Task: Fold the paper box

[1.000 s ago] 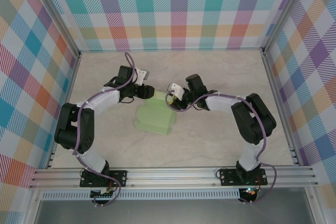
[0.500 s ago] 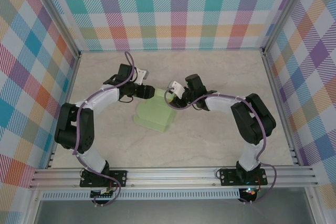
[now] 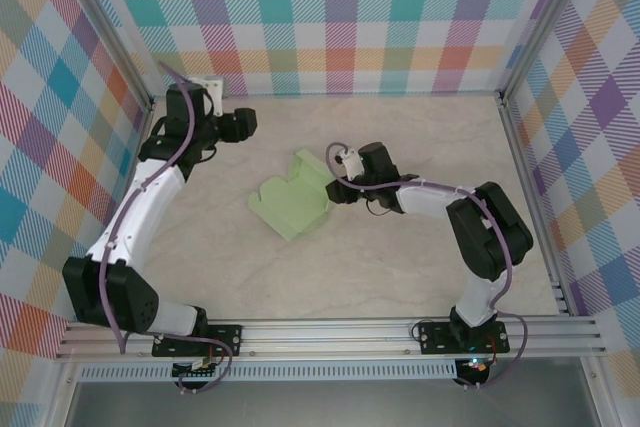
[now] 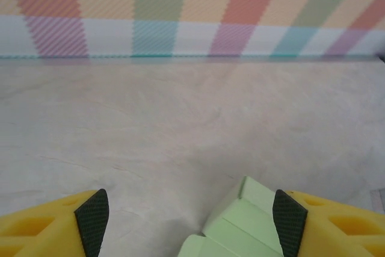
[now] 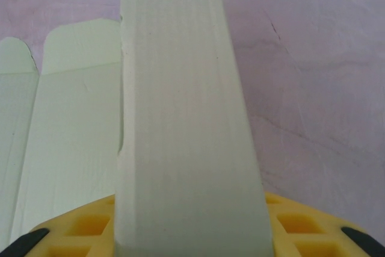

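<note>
My left arm stretches long from its base toward the far left corner, the wrist bent so that my left gripper (image 3: 243, 125) (image 4: 190, 224) points back across the table. Its jaws stand wide, with nothing between the black pads (image 4: 92, 221). My right arm folds its elbow out to the right and runs its forearm low and leftward, bringing my right gripper (image 3: 337, 175) (image 5: 192, 233) to the near right edge of the paper box (image 3: 292, 203).

My right fingers are closed on one long flap of that box. From the right wrist, the pale green strip (image 5: 180, 88) rises straight up out of the yellow fingers, and flat panels with rounded tabs lie just left of it. From the left gripper, the box (image 4: 243, 227) sits ahead and low, toward my right-hand finger, well apart from it. It is a partly opened sheet lying at an angle.

The table (image 3: 420, 147) (image 4: 180, 118) (image 5: 313, 58) is a pale, marbled surface with faint veins. Bright plaid walls (image 3: 340, 17) (image 4: 180, 10) stand beyond both grippers and at the sides, and an aluminium rail (image 3: 330, 332) runs behind my bases.
</note>
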`<state>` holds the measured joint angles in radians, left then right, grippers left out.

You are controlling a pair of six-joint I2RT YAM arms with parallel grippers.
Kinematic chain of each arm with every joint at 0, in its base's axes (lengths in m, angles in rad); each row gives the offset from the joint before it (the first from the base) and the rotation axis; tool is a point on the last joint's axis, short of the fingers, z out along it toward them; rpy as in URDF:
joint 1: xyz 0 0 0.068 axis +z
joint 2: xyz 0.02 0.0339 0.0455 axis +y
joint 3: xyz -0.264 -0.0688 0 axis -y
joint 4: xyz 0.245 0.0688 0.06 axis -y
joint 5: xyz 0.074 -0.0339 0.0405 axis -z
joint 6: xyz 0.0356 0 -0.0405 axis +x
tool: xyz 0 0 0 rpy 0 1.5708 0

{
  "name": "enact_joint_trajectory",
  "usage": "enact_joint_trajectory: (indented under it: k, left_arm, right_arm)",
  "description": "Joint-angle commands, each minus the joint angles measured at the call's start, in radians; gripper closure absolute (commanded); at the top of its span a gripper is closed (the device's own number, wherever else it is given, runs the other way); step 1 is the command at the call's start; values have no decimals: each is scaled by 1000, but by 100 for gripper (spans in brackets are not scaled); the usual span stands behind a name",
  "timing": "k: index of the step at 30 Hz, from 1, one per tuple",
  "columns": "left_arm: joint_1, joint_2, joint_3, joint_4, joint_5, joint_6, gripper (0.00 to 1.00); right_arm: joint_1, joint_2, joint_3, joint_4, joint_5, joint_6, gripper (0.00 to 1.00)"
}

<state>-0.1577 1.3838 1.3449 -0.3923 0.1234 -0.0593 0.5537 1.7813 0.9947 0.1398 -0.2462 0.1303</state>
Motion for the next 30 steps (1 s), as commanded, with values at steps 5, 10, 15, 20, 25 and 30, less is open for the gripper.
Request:
enact_joint_trajectory:
  k: [5, 10, 15, 20, 25, 30]
  left_arm:
    - [15, -92, -126, -140, -97, -100, 24]
    - [22, -142, -156, -203, -80, -125, 21]
    - [29, -111, -131, -280, 0, -191, 16]
    - [27, -71, -277, -83, 218, -306, 20]
    - [4, 17, -384, 53, 265, -377, 22]
    - [-26, 84, -368, 41, 232, -355, 22]
  right_arm:
    - [-13, -27, -21, -96, 8, 376, 51]
    - [-72, -96, -37, -149, -18, 443, 33]
    - [-120, -177, -116, -138, -62, 473, 29]
    - [-169, -185, -187, -75, -106, 502, 29]
    - [-179, -189, -181, -47, -166, 507, 29]
    - [-178, -329, -145, -212, -50, 414, 20]
